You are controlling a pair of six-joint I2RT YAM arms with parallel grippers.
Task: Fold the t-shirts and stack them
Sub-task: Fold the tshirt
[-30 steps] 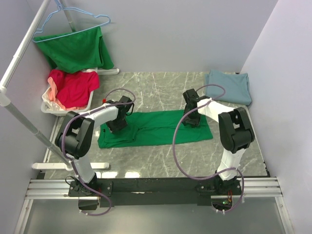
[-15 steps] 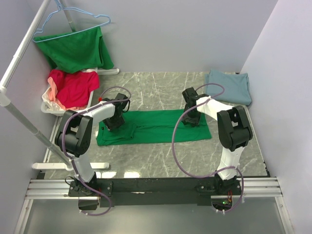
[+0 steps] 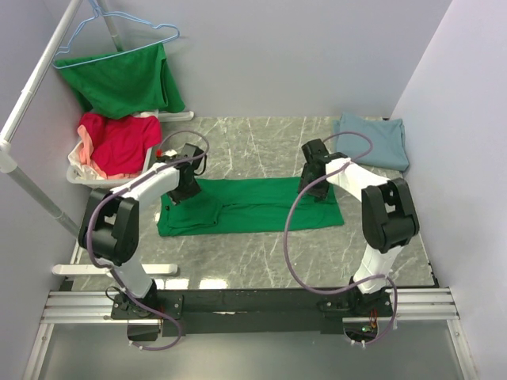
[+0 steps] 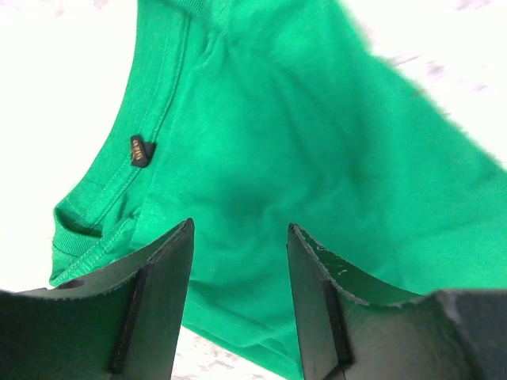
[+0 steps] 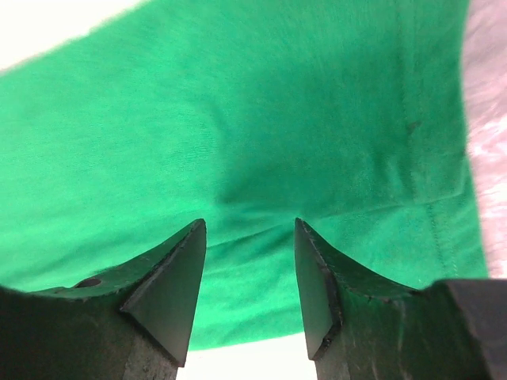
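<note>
On the marble table [image 3: 261,252], left end effector [image 4: 240,237] and right end effector [image 5: 249,229] hang open, empty, over the green t-shirt [image 3: 253,207].

Two robot arms, the left arm [image 3: 146,184] and the right arm [image 3: 386,214], stand bolted to an aluminium rail [image 3: 87,305] at the edge of a marble-patterned table [image 3: 261,142] in a robotics test cell. Plain pale panels [image 3: 277,55] box it in, cables [image 3: 283,233] loop loose, and a white pipe rack [image 3: 38,73] holds a green t-shirt [image 3: 119,83] on a wire hanger [image 3: 117,50].
</note>
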